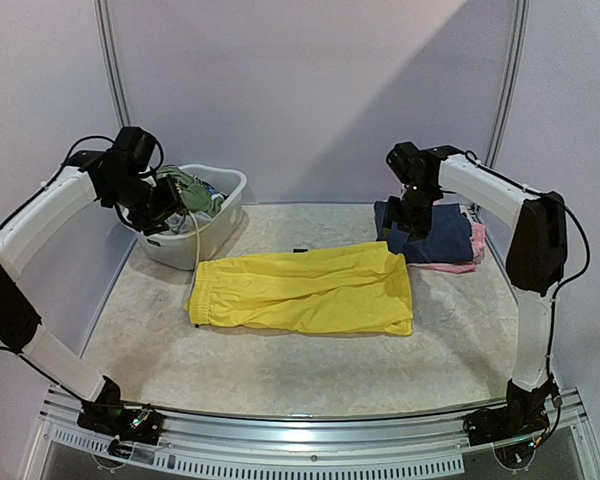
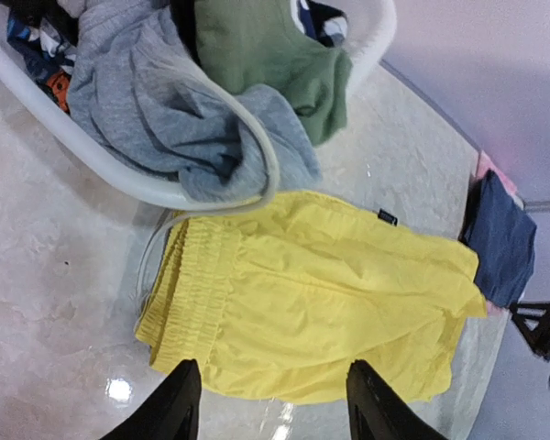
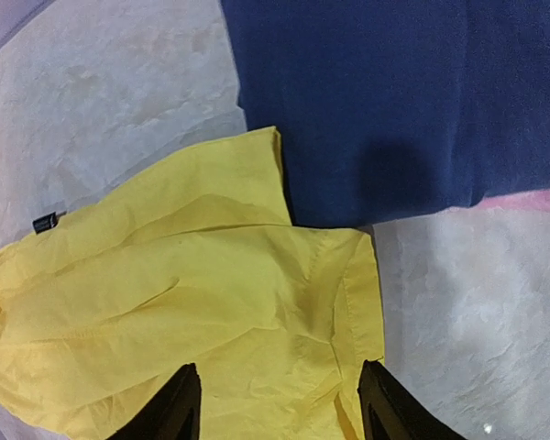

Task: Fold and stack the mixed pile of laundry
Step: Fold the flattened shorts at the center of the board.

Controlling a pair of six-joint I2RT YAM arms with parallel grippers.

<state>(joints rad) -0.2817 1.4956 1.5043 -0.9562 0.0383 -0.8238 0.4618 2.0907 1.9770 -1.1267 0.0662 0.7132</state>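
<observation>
Yellow shorts [image 1: 305,288] lie folded flat in the table's middle, also in the left wrist view [image 2: 312,293] and the right wrist view [image 3: 183,302]. The rest of the laundry pile [image 1: 192,192] fills a white tub [image 1: 208,235]: a grey piece [image 2: 156,110] and an olive-green shirt [image 2: 275,55] hang over its rim. My left gripper [image 2: 270,403] is open and empty, raised above the tub [image 1: 160,205]. My right gripper [image 3: 275,403] is open and empty, raised over the shorts' right end, by the folded stack [image 1: 412,215].
A folded navy garment [image 1: 435,232] lies on a pink one [image 1: 450,266] at the back right; the navy one shows in the right wrist view [image 3: 394,101]. A white drawstring [image 2: 151,252] loops from the tub to the shorts. Walls close the back and sides.
</observation>
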